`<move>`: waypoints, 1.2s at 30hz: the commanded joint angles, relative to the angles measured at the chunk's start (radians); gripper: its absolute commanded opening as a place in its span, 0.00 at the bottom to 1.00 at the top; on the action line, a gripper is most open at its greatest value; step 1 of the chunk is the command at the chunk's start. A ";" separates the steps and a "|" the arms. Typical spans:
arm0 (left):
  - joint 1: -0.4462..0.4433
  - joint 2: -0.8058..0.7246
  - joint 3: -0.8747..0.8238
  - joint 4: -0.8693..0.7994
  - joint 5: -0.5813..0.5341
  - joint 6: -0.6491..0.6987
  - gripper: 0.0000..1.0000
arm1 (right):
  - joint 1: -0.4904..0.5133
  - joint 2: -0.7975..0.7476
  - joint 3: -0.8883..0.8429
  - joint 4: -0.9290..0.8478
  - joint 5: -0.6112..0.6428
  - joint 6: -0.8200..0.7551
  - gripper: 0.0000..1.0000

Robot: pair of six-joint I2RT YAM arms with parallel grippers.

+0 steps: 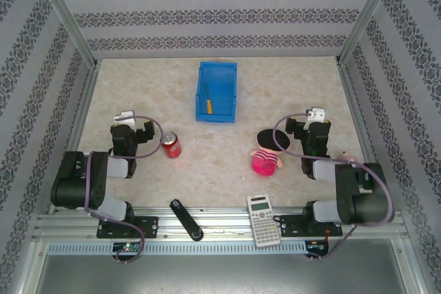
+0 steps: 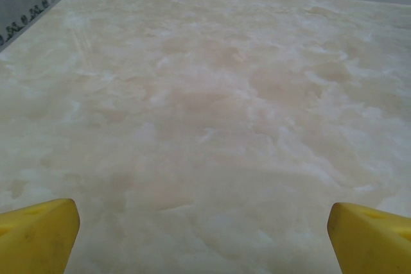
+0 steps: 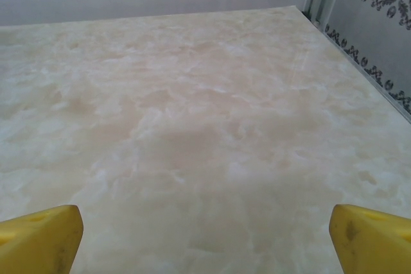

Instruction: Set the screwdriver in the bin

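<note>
The bright blue bin (image 1: 216, 68) stands at the back middle of the table. Inside it, near the left wall, lies the screwdriver (image 1: 209, 106), its orange-yellow handle showing. My left gripper (image 1: 126, 116) hovers over the left side of the table, well away from the bin. In the left wrist view its yellow fingertips (image 2: 38, 235) stand far apart over bare marble, so it is open with nothing between them. My right gripper (image 1: 316, 113) sits over the right side, and its yellow fingertips (image 3: 369, 239) are likewise wide apart and hold nothing.
A red soda can (image 1: 171, 144) stands beside the left arm. A black disc (image 1: 269, 139) and a pink toy (image 1: 265, 161) lie left of the right arm. A black bar-shaped object (image 1: 186, 219) and a calculator (image 1: 264, 220) rest at the near edge.
</note>
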State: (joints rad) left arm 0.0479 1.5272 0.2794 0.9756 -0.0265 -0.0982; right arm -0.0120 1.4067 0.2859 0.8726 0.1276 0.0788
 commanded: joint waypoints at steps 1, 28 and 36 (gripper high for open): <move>0.010 0.080 -0.037 0.263 0.027 0.019 0.99 | -0.013 0.096 0.019 0.149 -0.105 0.006 0.98; 0.010 0.064 0.073 0.039 0.140 0.057 0.99 | 0.010 0.130 0.052 0.110 -0.124 -0.028 0.98; 0.010 0.064 0.090 0.004 0.183 0.077 0.99 | 0.013 0.130 0.082 0.101 -0.119 -0.033 0.98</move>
State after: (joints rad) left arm 0.0479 1.6035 0.3527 0.9997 0.1284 -0.0433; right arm -0.0143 1.5345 0.3550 0.9596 0.0235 0.0521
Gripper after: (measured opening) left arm 0.994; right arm 0.982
